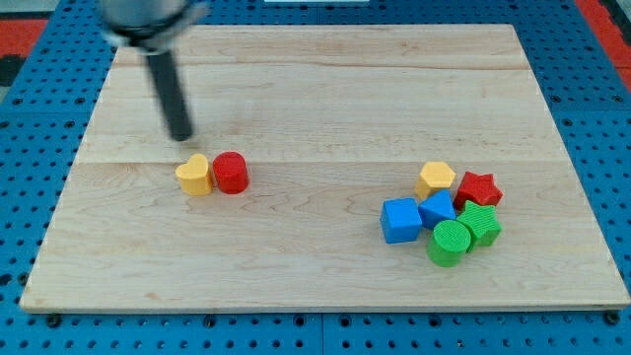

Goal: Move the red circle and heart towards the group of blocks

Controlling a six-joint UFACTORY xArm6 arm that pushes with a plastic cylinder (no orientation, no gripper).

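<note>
A red circle [231, 173] and a yellow heart [195, 176] sit touching side by side left of the board's middle, the heart on the view's left. My tip [181, 136] stands just above and to the left of the yellow heart, apart from it. The group of blocks lies at the lower right: a yellow hexagon [435, 179], a red star [478, 188], a blue cube [400, 220], a second blue block [438, 209], a green circle [450, 243] and a second green block [481, 225].
The wooden board [325, 89] lies on a blue perforated table [39, 59]. The arm's dark body [148, 20] hangs over the board's top left corner.
</note>
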